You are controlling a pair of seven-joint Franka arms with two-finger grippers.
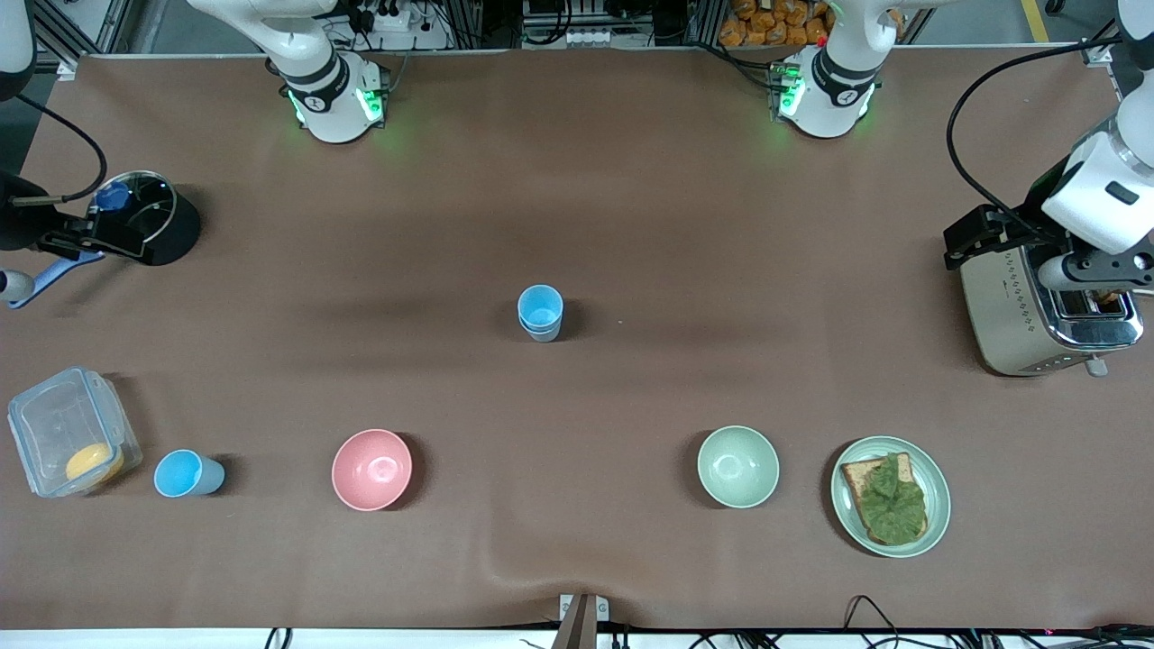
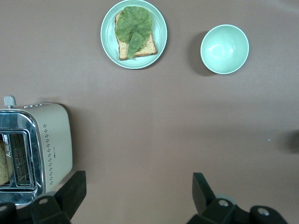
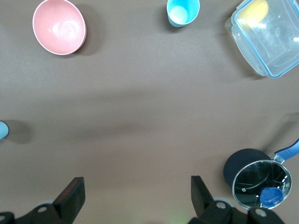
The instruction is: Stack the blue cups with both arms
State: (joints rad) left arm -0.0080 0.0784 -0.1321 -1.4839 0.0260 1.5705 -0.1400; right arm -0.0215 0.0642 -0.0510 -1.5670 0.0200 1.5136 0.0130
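A blue cup [image 1: 540,312] stands at the table's middle, and its double rim looks like one cup nested in another. A single blue cup [image 1: 187,473] stands near the front camera at the right arm's end, beside a clear box; it also shows in the right wrist view [image 3: 183,12]. My right gripper [image 1: 86,236] hangs high beside a black pot, open and empty [image 3: 138,193]. My left gripper [image 1: 1102,273] hangs high over the toaster, open and empty [image 2: 138,193]. Neither gripper is near a cup.
A pink bowl [image 1: 371,469] and a pale green bowl [image 1: 737,466] sit near the front camera. A plate with toast and lettuce [image 1: 938,478] lies beside the green bowl. A toaster [image 1: 1019,315], a lidded black pot [image 1: 171,225] and a clear box [image 1: 54,424] stand at the table's ends.
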